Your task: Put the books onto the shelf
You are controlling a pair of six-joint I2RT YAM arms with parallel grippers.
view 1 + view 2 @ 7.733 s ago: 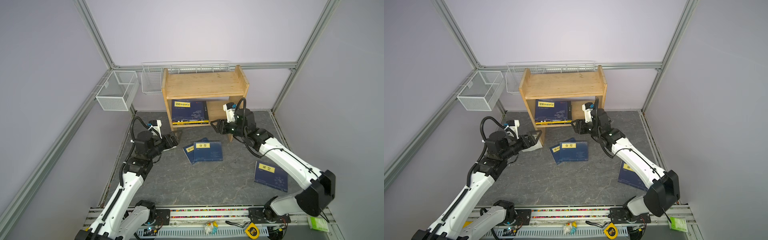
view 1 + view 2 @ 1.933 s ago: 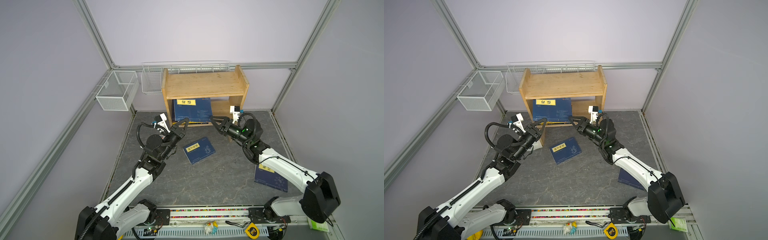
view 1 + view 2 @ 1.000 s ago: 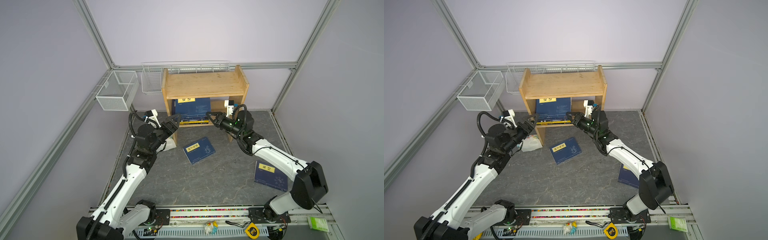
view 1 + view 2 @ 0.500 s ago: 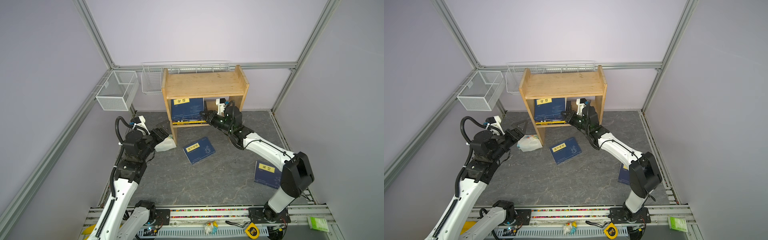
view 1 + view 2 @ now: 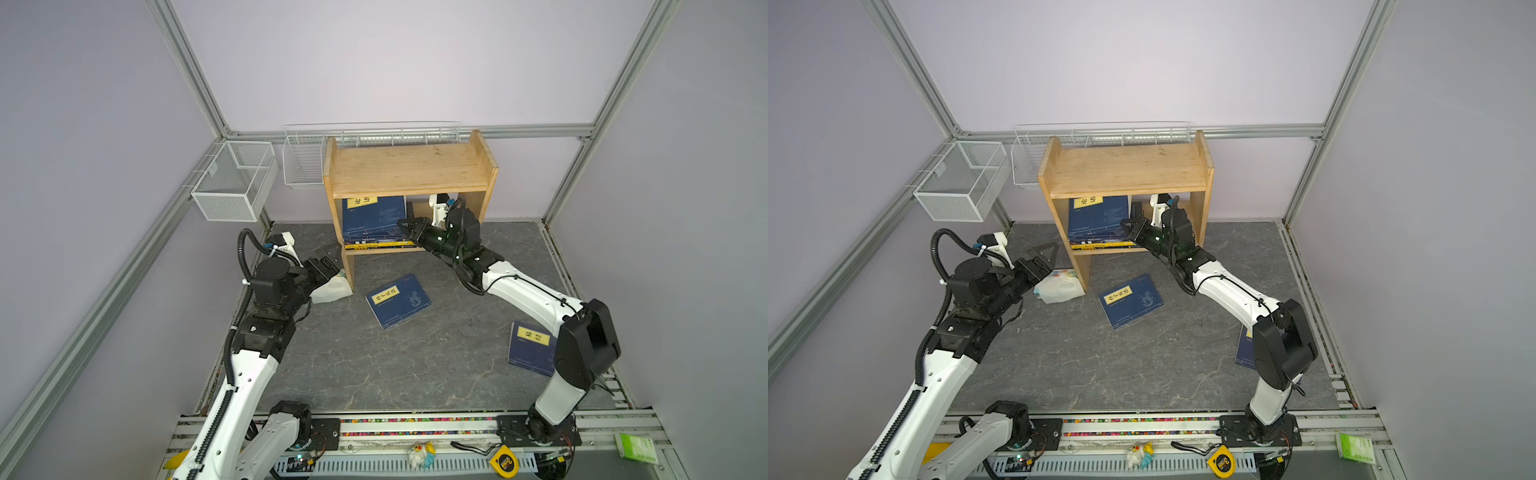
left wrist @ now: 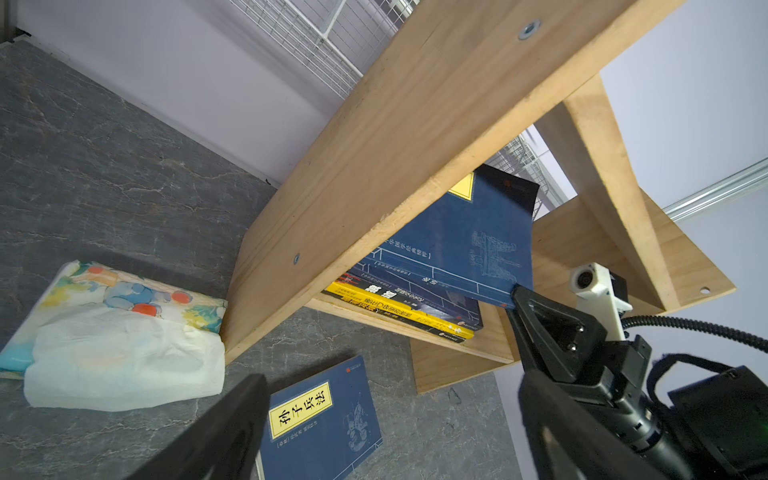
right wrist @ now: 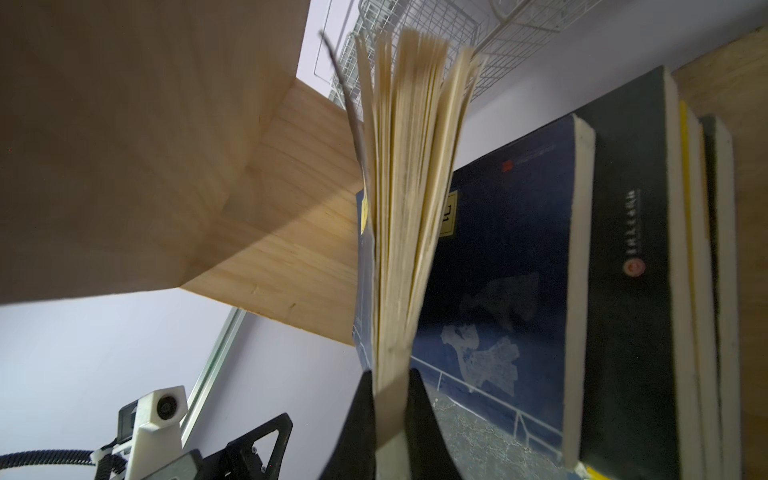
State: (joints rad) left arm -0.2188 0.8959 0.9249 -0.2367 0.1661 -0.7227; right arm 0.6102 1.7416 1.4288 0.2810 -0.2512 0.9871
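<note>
My right end effector (image 5: pixel 409 227) is clenched on the lower right corner of the tilted navy book (image 5: pixel 374 214) inside the wooden shelf (image 5: pixel 409 170). In the right wrist view both fingers (image 7: pixel 424 415) press on the page block, and the pages fan loose beyond the pinch. This book stands steeply tilted in the left part of the lower compartment. Its cover and yellow label face me, and its top edge reaches up under the top board.

Beneath it lies a flat stack (image 5: pixel 376 244) of books on the lower board. From the wrist views I read the stack as navy on top, then black, yellow and black.

My left end effector (image 5: pixel 1043 258) is released, jaws wide apart with nothing between them. It sits left of the shelf's left side panel, close to the white floral packet (image 5: pixel 1059 286), which lies against the foot of that panel.

Two more books lie flat on the tabletop (image 5: pixel 374 374). The middle navy book (image 5: pixel 398 300) is just near of the shelf, label up and skewed. The right navy book (image 5: pixel 530 347) lies at the near right, partly hidden behind my right arm.
</note>
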